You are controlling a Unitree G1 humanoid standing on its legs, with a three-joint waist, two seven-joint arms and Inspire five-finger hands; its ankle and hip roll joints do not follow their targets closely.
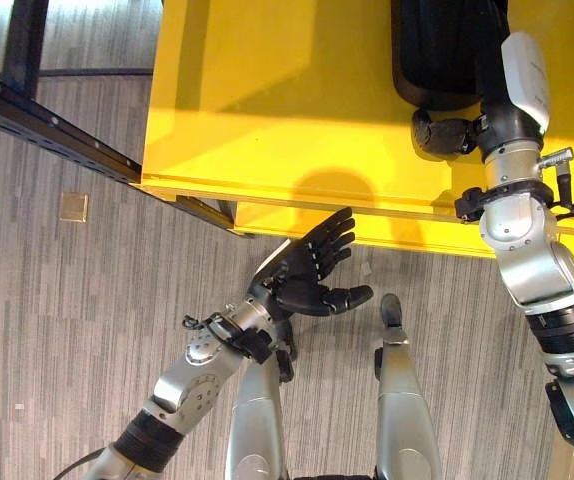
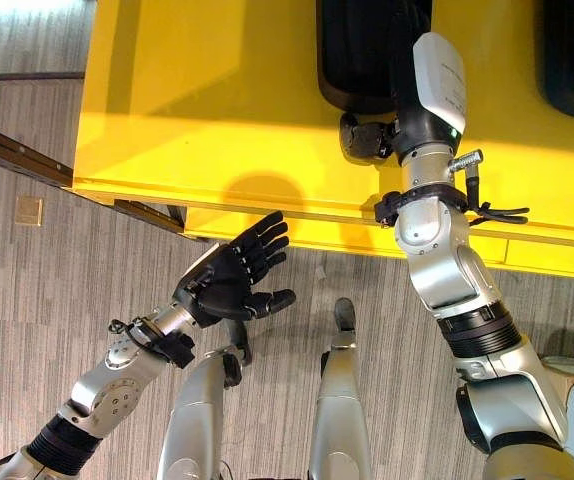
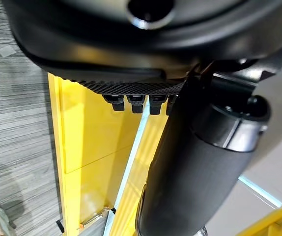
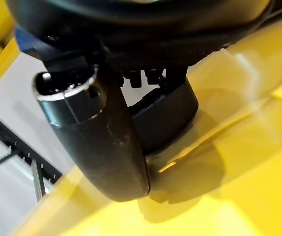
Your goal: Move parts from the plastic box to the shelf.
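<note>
Left eye: I see the yellow tabletop as my landmark. A black part [image 1: 437,55] lies on the tabletop at its far side. Right hand [image 1: 442,133] is over the tabletop, right at the near end of that part, touching it. Left hand [image 1: 312,272] hangs over the grey floor [image 1: 67,300], just outside the tabletop's near edge, palm up, fingers [image 1: 332,235] spread and straight, holding nothing. A dark rail [image 1: 37,115] runs along the tabletop's left side.

Right eye: same layout. A second black part [image 2: 572,55] shows on the tabletop, off to the right of the first part. Right hand's fingers are tucked against the first part; from here I cannot tell if they wrap it.

Left wrist: left fingers [image 3: 131,102] stick out straight, thumb [image 3: 195,172] free, yellow table side beyond them.

Right wrist: thumb [image 4: 99,137] lies along the black part [image 4: 170,115], fingers open near its edge. The part rests on the tabletop.
</note>
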